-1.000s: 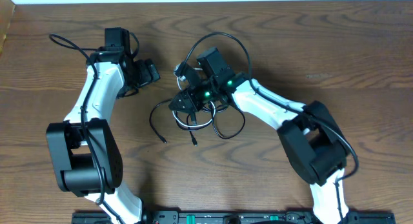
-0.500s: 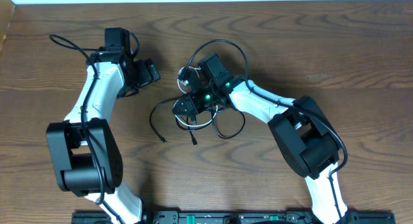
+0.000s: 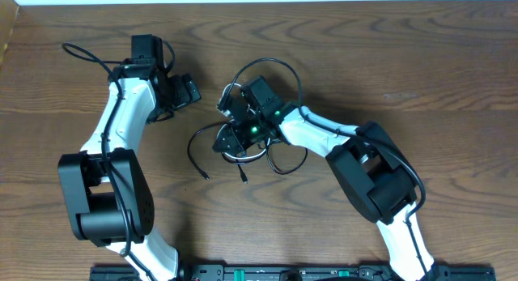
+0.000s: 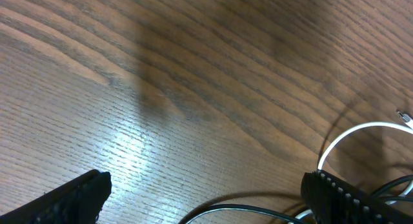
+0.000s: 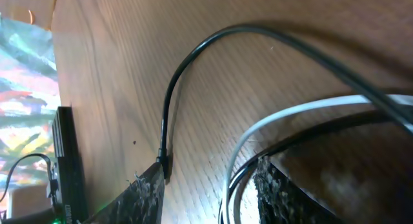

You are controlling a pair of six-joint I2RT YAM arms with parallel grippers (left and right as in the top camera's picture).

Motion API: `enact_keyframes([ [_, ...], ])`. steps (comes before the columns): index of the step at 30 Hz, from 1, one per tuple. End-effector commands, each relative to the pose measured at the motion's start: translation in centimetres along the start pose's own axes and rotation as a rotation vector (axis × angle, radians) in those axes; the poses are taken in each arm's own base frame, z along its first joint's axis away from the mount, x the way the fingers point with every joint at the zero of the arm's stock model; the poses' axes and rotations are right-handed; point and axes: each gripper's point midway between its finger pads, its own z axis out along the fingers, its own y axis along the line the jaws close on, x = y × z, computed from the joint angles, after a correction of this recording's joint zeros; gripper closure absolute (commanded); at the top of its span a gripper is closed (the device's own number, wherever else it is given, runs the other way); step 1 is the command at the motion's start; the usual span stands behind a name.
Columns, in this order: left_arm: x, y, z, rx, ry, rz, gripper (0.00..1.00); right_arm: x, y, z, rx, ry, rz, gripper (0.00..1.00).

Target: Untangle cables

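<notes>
The thin black cable (image 3: 189, 151) and the white cable (image 3: 252, 154) lie tangled in loops at the table's middle. My right gripper (image 3: 229, 138) is down in the tangle. In the right wrist view its jaws (image 5: 210, 198) stand apart, and the white cable (image 5: 303, 111) and the black cable (image 5: 169, 101) run between them, close to the right finger (image 5: 277, 192), unpinched. A black plug end (image 5: 165, 162) lies by the other finger. My left gripper (image 3: 184, 91) is wide open to the left of the tangle, with a stretch of black cable (image 4: 258, 214) low between its fingertips (image 4: 206, 201) and a white loop (image 4: 348, 137) beyond.
The wooden table (image 3: 453, 87) carries only the cables and the arms. Two loose black ends (image 3: 243, 177) point toward the front edge. The left arm's own thick cable (image 3: 81, 50) arcs out at the far left. A black rail (image 3: 283, 273) runs along the front.
The right arm has swung slightly left and turned over the tangle, and the upper black loop has shifted with it. The left arm has not moved.
</notes>
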Motion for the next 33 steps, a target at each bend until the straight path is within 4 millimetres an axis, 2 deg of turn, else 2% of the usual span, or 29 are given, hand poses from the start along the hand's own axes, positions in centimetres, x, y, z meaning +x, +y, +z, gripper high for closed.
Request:
enact_keyframes([
  [1,0.5,0.4,0.7,-0.009,0.024,0.001,0.01,0.8,-0.6,1.2,0.013,0.020,0.013,0.58],
  [8,0.5,0.4,0.7,-0.009,0.024,0.001,0.01,1.2,-0.4,2.1,0.012,0.030,0.001,0.60],
  [11,0.5,0.4,0.7,-0.009,0.024,0.001,0.01,0.9,-0.2,2.2,0.014,0.019,-0.014,0.74],
  [13,0.5,0.4,0.7,-0.009,0.024,0.001,0.01,0.6,-0.2,2.1,0.011,0.006,-0.023,0.78],
  [20,0.5,0.4,0.7,-0.008,0.024,0.001,0.01,0.3,-0.1,1.7,-0.018,0.000,0.030,0.78],
  [23,0.5,0.4,0.7,-0.008,0.024,0.001,0.01,0.7,-0.2,1.8,-0.014,0.014,0.042,0.82],
  [33,0.5,0.4,0.7,-0.009,0.024,0.001,0.01,2.8,-0.6,3.8,-0.035,0.071,0.063,0.86],
])
